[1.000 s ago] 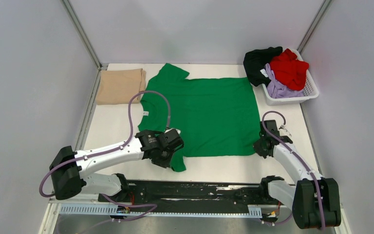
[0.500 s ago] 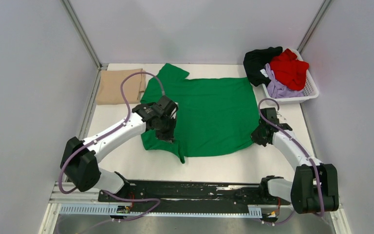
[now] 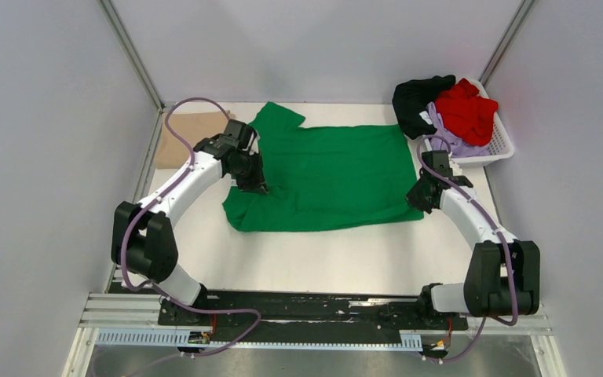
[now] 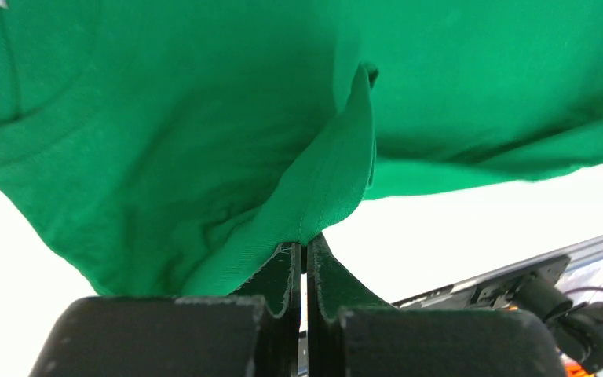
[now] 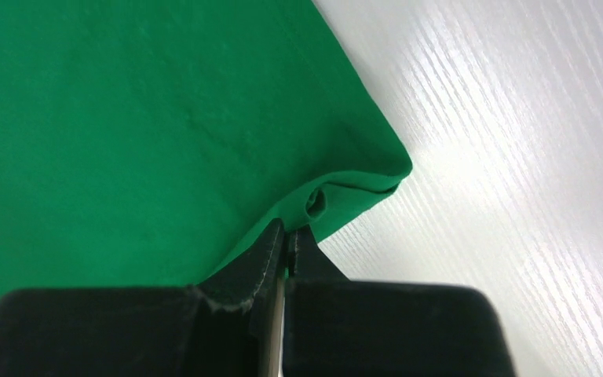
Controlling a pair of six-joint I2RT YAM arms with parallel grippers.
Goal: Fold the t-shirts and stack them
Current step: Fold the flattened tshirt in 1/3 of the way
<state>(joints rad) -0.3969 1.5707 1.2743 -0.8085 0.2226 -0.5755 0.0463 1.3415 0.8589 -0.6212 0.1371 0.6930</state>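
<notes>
Folding step: judged to be a lengthwise halving, with both arms holding the near long edge of the green shirt [image 3: 326,177] above its lower layer.
Left gripper [image 3: 251,182]: its fingers are clamping a raised ridge of green cloth at the collar end; the wrist view is showing the jaws pressed together on the fabric [image 4: 305,247].
Right gripper [image 3: 418,200]: its fingers are pinching the rolled hem corner, again clenched on cloth [image 5: 286,236].
Doing it well: both grips should be travelling at one pace and one height, so that the held edge is staying straight. The edge should be landing on the far edge, sleeve over sleeve. The fingers should be letting go only once the cloth is resting flat, or the lower layer may be dragging along.
Location: the green shirt is lying mid-table [image 3: 338,259], between the tan shirt [image 3: 171,145] at the far left and the basket [image 3: 504,146] at the far right.
Orientation: its long axis is running left to right, with the collar pointing left, the hem pointing right, and one sleeve sticking out toward the far edge.
</notes>
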